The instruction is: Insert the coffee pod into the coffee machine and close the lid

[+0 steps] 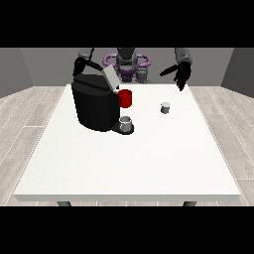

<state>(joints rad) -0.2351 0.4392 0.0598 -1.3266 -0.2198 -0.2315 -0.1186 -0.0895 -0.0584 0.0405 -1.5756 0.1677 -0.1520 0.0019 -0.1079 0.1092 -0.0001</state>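
From my station I read no text, label, brand, number or sign anywhere. The coffee machine carries no legible marking. The white table shows me no lettering either.

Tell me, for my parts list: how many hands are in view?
2: one hand at the view's left behind the coffee machine, one at the view's right, raised beyond the coffee pod.

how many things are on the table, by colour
black: 1, the coffee machine
grey: 2, the pod and the mug under the machine's spout
total: 3 on the white table
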